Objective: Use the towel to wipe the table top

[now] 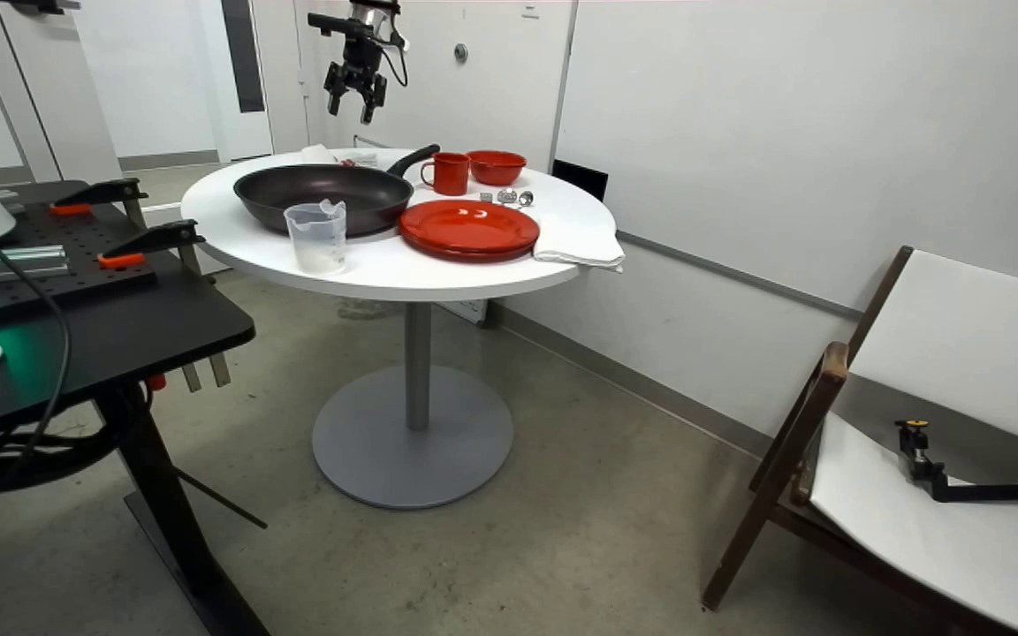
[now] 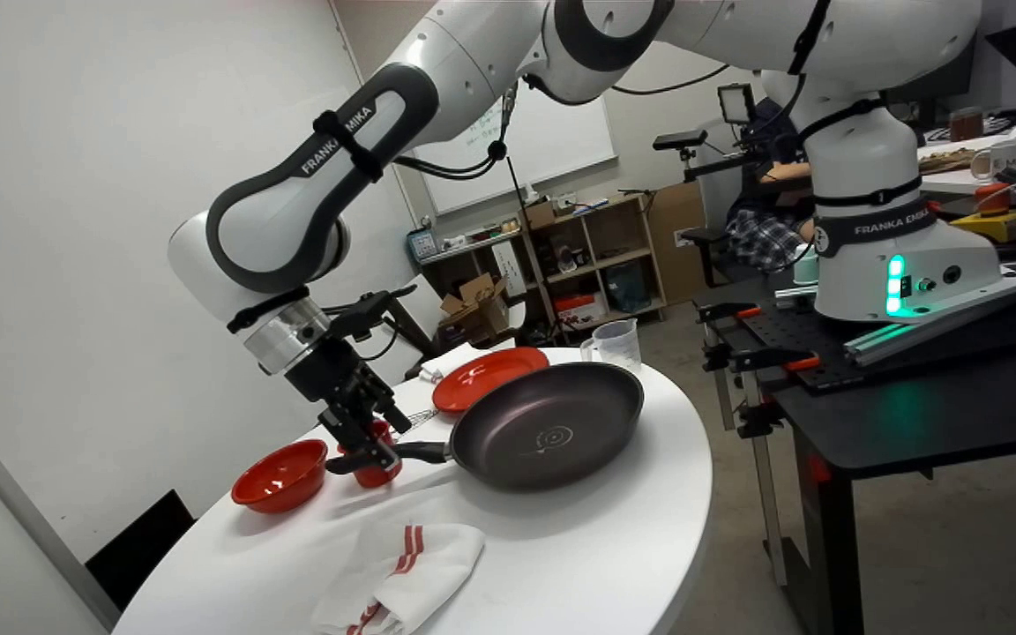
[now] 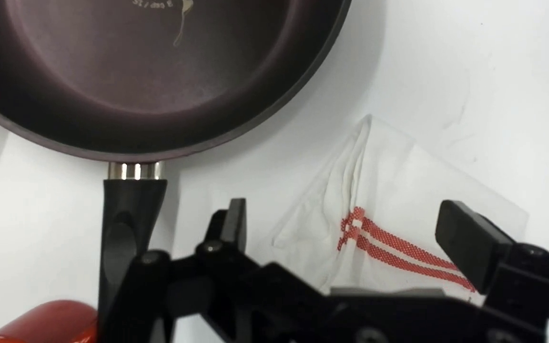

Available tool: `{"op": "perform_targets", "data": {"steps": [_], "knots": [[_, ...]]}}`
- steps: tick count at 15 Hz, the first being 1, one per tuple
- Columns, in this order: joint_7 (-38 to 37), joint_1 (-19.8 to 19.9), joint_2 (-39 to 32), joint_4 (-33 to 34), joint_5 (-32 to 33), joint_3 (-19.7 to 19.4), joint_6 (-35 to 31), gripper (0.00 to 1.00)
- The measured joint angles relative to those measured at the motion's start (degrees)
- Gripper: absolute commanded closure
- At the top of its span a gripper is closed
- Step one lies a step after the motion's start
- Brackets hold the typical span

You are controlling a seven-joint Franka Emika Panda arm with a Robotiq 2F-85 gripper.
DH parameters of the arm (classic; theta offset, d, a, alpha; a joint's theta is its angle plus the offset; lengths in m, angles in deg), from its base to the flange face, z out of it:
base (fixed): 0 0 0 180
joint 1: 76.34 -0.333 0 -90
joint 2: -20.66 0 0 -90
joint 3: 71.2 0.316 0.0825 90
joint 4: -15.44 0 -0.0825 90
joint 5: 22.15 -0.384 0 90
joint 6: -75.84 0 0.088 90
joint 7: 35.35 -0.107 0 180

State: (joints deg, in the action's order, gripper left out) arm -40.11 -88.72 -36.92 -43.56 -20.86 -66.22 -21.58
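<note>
The table top (image 1: 376, 269) is round and white and shows in all views, also in an exterior view (image 2: 623, 538) and the wrist view (image 3: 517, 95). A crumpled white towel with red stripes (image 3: 398, 186) lies on it; it also shows in both exterior views (image 2: 437, 564) (image 1: 319, 155). My gripper (image 3: 343, 214) is open and empty. In the wrist view its fingers frame the towel from above, apart from it. In the exterior views the gripper (image 1: 350, 110) (image 2: 395, 444) hangs above the table. A folded white cloth (image 1: 584, 250) lies beside the red plates.
A dark frying pan (image 2: 552, 432) has its handle pointing toward the red mug (image 1: 451, 175) and red bowl (image 1: 497, 168). Red plates (image 1: 469, 225), a clear measuring cup (image 1: 318, 238) and small metal items (image 1: 507, 196) also stand on the table. A black desk (image 1: 120, 327) is nearby.
</note>
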Motion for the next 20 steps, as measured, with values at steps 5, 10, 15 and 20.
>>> {"op": "perform_targets", "data": {"steps": [5, 10, 15, 20], "knots": [[-2.56, -0.59, -4.55, 6.12, -2.58, 0.61, -1.21, 0.00], [-4.75, -1.28, -9.07, 10.50, -2.82, 0.60, -3.20, 0.00], [-6.07, -1.54, -12.78, 12.92, -2.81, 0.55, -5.41, 0.00], [-7.18, -1.57, -14.29, 13.88, -2.81, 0.54, -6.02, 0.00]]}}
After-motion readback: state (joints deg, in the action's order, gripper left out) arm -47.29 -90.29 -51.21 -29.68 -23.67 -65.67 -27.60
